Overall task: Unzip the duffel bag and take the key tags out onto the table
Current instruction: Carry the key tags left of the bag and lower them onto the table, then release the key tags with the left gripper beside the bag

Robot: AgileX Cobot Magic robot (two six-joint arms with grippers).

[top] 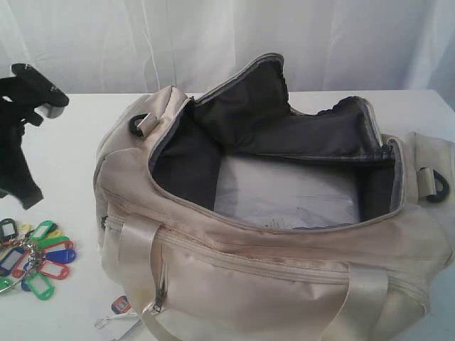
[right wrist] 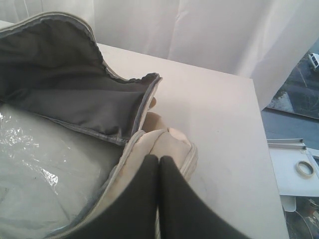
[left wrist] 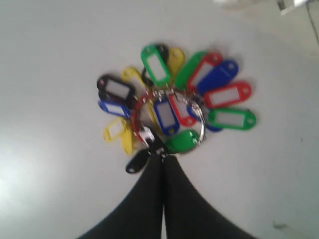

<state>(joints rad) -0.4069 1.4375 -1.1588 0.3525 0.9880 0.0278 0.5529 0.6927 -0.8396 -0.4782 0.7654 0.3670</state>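
The cream duffel bag lies unzipped on the white table, its dark grey lining showing. To its left, the key tags lie fanned out on the tabletop. My left gripper hangs just above them. In the left wrist view its black fingers are pressed shut, the tips at the edge of the key tags, with nothing seen between them. My right gripper is shut, holding nothing, in front of the bunched cream fabric at the bag's end. It is out of the exterior view.
A clear plastic sheet covers the bag's floor. A small red-and-blue paper tag with a string lies by the bag's front corner. Black D-rings sit at both ends. The table's edge runs close beside the right gripper.
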